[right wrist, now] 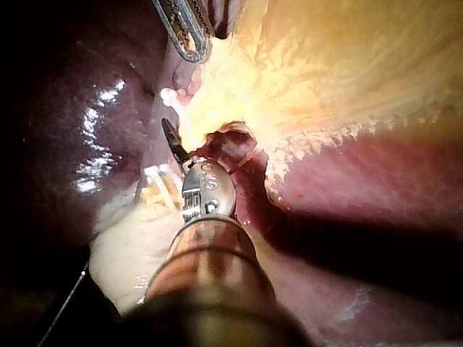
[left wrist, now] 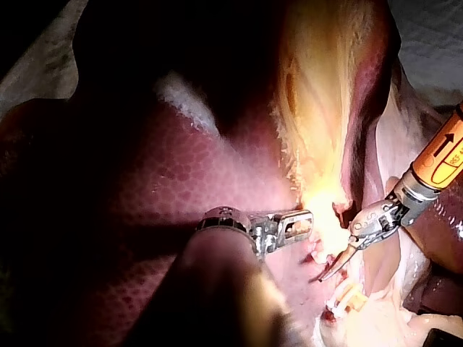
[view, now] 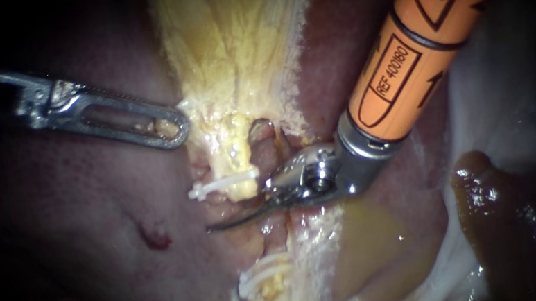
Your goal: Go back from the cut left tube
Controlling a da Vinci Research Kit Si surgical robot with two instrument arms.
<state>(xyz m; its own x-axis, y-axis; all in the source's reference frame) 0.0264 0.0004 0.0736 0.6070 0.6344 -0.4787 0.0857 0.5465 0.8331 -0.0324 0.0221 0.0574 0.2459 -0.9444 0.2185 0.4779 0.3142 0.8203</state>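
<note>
The left tube is cut in two. Its upper stump (view: pixel 238 176) carries a white clip (view: pixel 220 185), and its lower stump (view: pixel 269 285) carries white clips (view: pixel 257 274). My right instrument (view: pixel 222 225), on an orange shaft, lies across the gap between the stumps with its curved blades shut and holding nothing; it also shows in the left wrist view (left wrist: pixel 327 273) and the right wrist view (right wrist: pixel 168 134). A reddish tube (view: pixel 266 145) runs just beside the upper stump. My left instrument (view: pixel 170 129) has windowed jaws shut on the edge of the yellow gallbladder tissue (view: pixel 232 43).
Dark red liver (view: pixel 81 219) fills the left side and has a small red nick (view: pixel 154 238). A yellow fluid pool (view: pixel 365 242) lies below the right shaft. A dark brown glistening mass (view: pixel 493 210) sits at the right.
</note>
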